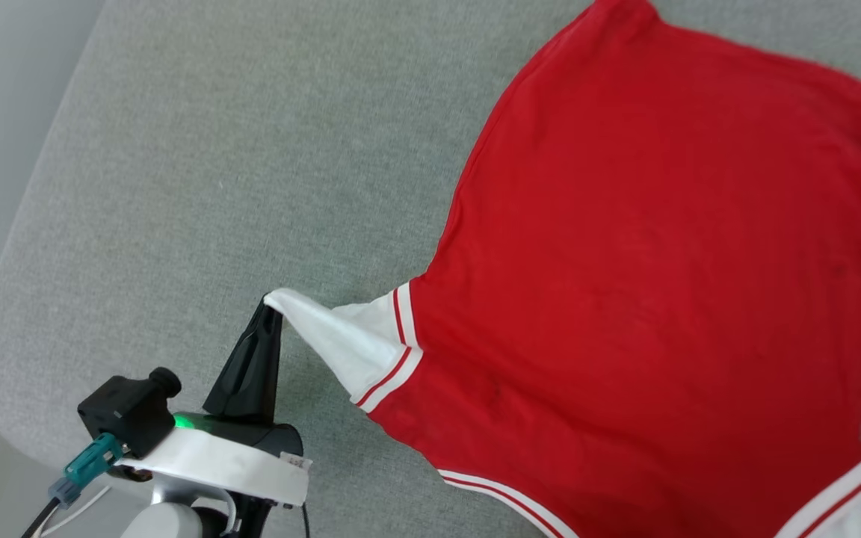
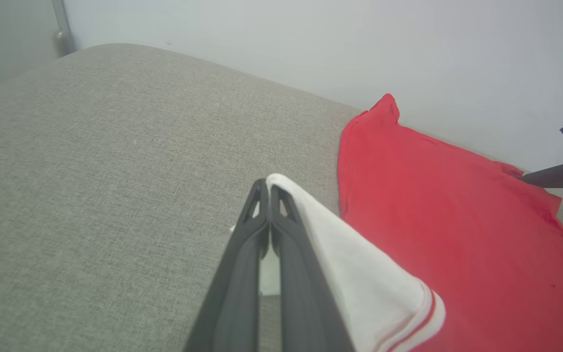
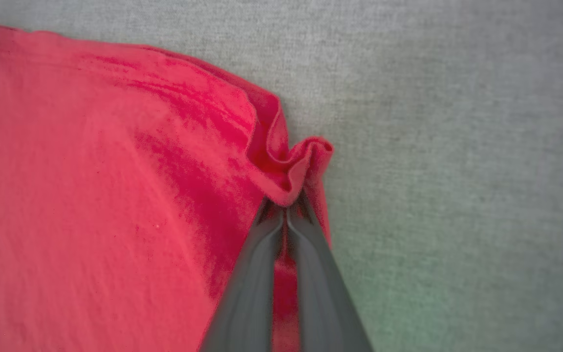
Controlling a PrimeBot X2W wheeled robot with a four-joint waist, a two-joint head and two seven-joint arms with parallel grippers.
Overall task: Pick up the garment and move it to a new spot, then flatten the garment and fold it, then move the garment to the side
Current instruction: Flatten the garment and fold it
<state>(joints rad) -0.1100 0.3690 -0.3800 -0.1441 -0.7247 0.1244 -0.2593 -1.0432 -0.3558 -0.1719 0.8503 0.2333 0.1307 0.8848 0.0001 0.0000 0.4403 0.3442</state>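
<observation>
Left margin: the grey cushion (image 1: 199,164) ends in a rounded corner at the lower left, with a pale strip of floor beyond it. The whole left half of the cushion lies open and bare, and this is the widest free room in the head view. In the left wrist view its far edge meets a plain pale wall (image 2: 311,44).

Left of centre: the left gripper (image 1: 272,302) rises from a white-banded wrist with a green light. Its dark fingers (image 2: 242,274) point up the head view, tilted slightly right. They are pressed together and clamped on the tip of the white sleeve (image 1: 341,336), which is drawn out into a taut point away from the body of the shirt.

Centre to right: the garment (image 1: 647,284) lies spread on the right half of the cushion, plain red side up. Red-white striped trim (image 1: 400,336) marks the sleeve seam. Its left edge runs diagonally up to a far corner, and its right and lower parts run out of the head view.

Right: the right gripper (image 3: 285,208) has its fingers closed together, pinching a puckered fold at the garment's red edge (sharpness is poor here). Bare grey cushion lies open just beyond that edge.
</observation>
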